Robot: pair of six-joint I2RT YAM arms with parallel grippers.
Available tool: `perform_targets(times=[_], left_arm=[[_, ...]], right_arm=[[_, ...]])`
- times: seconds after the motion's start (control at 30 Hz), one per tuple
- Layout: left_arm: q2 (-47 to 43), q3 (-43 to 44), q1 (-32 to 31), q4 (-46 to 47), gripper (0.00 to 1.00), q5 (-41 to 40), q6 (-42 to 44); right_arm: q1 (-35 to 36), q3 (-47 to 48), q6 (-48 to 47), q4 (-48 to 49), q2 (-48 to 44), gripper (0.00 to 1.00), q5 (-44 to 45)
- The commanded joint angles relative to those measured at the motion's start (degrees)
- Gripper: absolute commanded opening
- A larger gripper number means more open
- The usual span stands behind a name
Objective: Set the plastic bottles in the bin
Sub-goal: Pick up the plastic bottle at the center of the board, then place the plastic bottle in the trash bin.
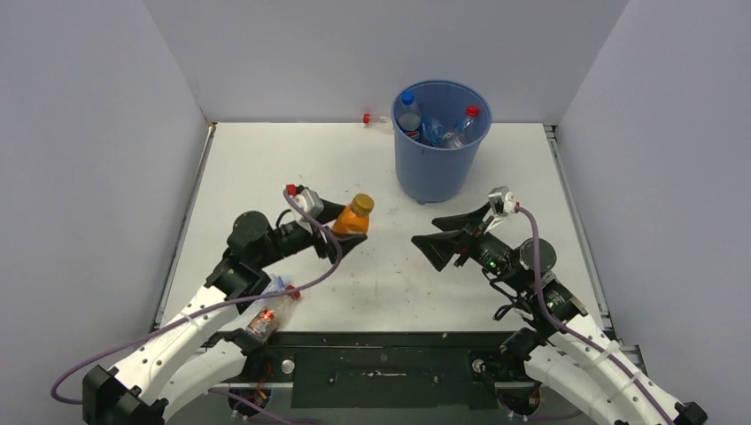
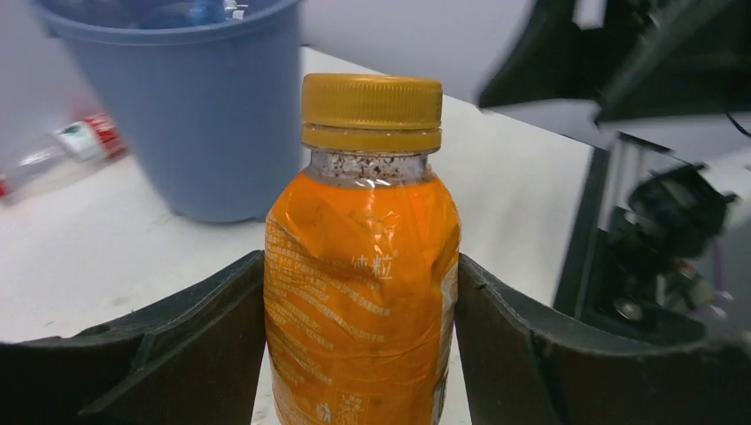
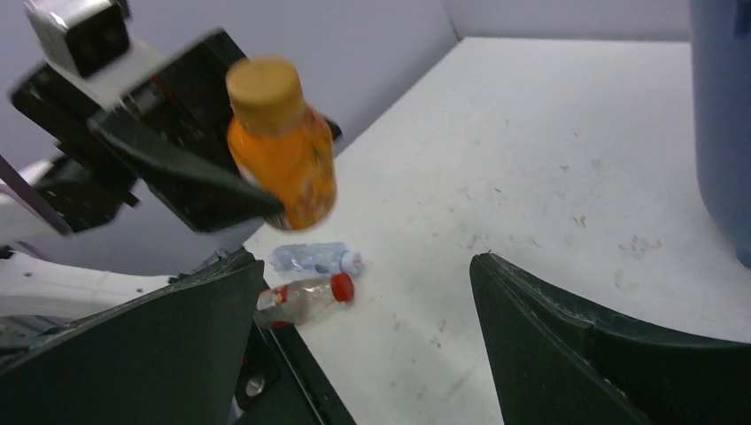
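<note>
Orange bottle (image 1: 354, 215): upright, clamped in left gripper (image 1: 347, 232); bin (image 1: 440, 173) lies far-right of it; right gripper (image 1: 447, 237) empty, jaws apart.

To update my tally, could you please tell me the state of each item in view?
Orange bottle: upright, capped, clamped in the left gripper.
Right gripper: open, empty.
Blue bin: upright, several bottles inside.
Red-capped clear bottle: lying near the left arm.
Bluish clear bottle: lying beside it.
Red-labelled bottle: lying behind the bin.
</note>
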Motion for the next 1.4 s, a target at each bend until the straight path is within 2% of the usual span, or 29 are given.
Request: perform_targets(times=[0.0,0.07,0.2,0.5,0.6,0.73,0.9,1.23,1.37], left_arm=[[-5.1,-7.5,-5.5,16.2,0.23,7.3,-2.5],[-7.1,-8.9,-7.2,17.7,0.23,6.8,-2.1],[-9.2,-9.8,-8.9,16.8,0.23,5.6,-0.2],[-10.1,-8.8,-11.9,12.1,0.21,1.3,2.9],[-10.8,-8.8,-12.4,11.8,0.21,1.0,3.2],[-11.8,-9.2,-12.9,12.0,0.21,0.0,3.4],[-12.1,-9.3,-13.7,11.5,0.20,-0.5,4.0],[-11.5,-9.1,-14.4,10.9,0.18,-0.4,4.5],[-11.4,-9.1,-14.9,10.8,0.18,-0.4,4.4]], right_arm=[[0.8,7.5,3.1,9.5,4.5,0.90,-6.2],[1.8,8.3,3.9,12.6,5.7,0.90,-5.7],[6.9,13.0,0.2,10.9,10.2,0.90,0.4],[32.5,22.4,-14.5,6.5,20.5,0.90,24.0],[37.1,24.8,-16.9,4.0,23.4,0.91,33.5],[37.7,24.9,-16.3,4.9,24.4,0.97,36.5],[37.7,25.3,-16.0,3.1,25.0,0.98,41.7],[37.7,25.4,-16.5,2.9,25.6,0.86,42.2],[37.7,26.3,-16.7,2.4,27.5,0.66,41.4]])
